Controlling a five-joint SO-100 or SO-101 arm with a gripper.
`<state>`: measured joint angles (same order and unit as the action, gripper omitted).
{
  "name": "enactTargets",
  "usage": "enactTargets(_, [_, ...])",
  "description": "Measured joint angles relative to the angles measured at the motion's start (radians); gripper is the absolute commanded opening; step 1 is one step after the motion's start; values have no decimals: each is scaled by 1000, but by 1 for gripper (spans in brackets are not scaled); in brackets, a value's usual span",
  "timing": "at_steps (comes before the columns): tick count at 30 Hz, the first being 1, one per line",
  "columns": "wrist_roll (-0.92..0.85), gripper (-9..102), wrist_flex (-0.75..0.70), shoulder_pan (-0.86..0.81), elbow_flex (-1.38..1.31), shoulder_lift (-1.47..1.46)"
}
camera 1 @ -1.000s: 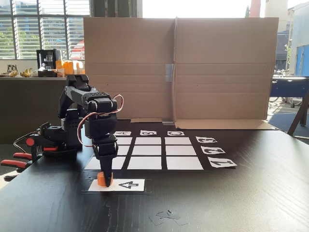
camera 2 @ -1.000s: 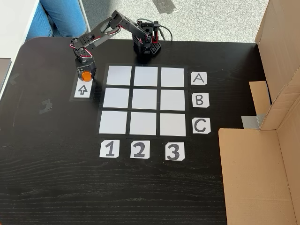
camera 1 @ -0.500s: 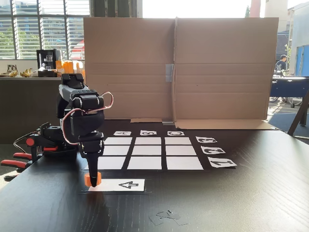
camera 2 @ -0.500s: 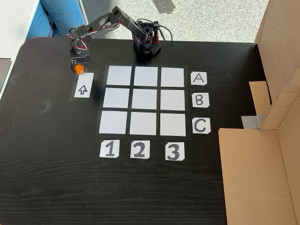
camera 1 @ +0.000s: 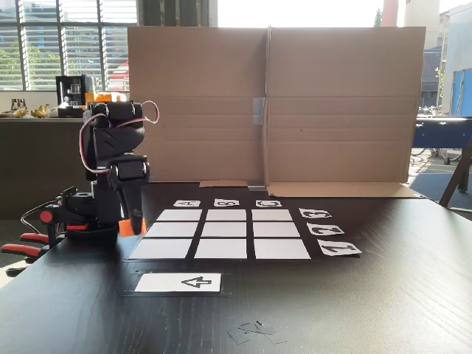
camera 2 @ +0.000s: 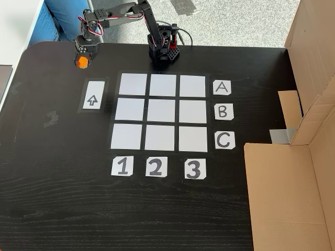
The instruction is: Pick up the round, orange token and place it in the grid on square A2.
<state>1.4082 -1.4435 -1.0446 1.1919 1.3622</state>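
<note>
Lifted off the arrow card, the gripper now hangs above the table, jaws pinching the token; the grid lies beside them.

Glossy dark woodgrain table; matt paper grid; brown cardboard

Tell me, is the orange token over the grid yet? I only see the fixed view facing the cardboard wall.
Observer: No. In a fixed view, the token, clamped in the gripper, hangs outside the grid, beyond the arrow card.
Operator: Which square is A2?
Observer: There, square A2 is the middle cell of the row beside label A.
Operator: Is anybody near?
Observer: A person's leg in blue trousers is just past the table's corner.
</note>
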Motion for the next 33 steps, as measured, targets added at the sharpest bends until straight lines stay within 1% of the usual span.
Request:
enactTargets(12, [-333, -1, -2, 23, 172, 344])
enactTargets(15, [-445, -1, -2, 38, 216, 413])
enactTargets(21, [-726, -1, -2, 112, 331, 549])
enactTargets(33, [-919, -1, -2, 362, 612, 767])
